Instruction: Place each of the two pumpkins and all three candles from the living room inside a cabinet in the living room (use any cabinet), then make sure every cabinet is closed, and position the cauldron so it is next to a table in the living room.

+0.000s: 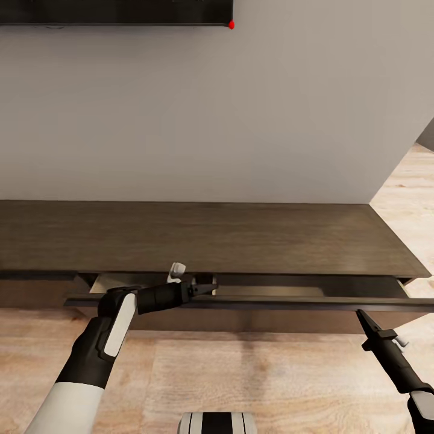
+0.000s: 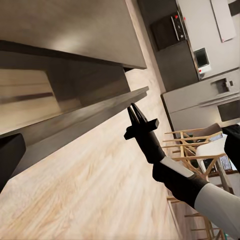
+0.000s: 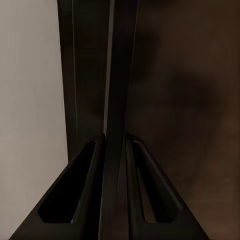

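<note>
- Nearest the robot, in front of the cabinet (image 1: 211, 235), pale wooden floor (image 1: 253, 380) is seen, with both arms reaching over it toward the cabinet.
- Just before the right end of the pulled-out drawer front (image 1: 253, 303), the right gripper (image 1: 360, 313) is held with its tip at the front's lower edge; in the right wrist view its fingers (image 3: 92, 190) are seen pressed nearly together, with a thin dark vertical edge standing between them, though whether it is pinched cannot be told.
- At the drawer's left part, the left gripper (image 1: 208, 286) is laid along the top edge of the drawer front; its fingers are spread.
- Behind the front, the drawer is seen open, with a pale interior (image 1: 111, 282) visible at its left end.
- Beyond the drawer, the cabinet's dark brown top is seen running along a plain grey wall (image 1: 211, 120).
- High on that wall, above the cabinet, the lower edge of a dark screen (image 1: 114, 12) is seen.
</note>
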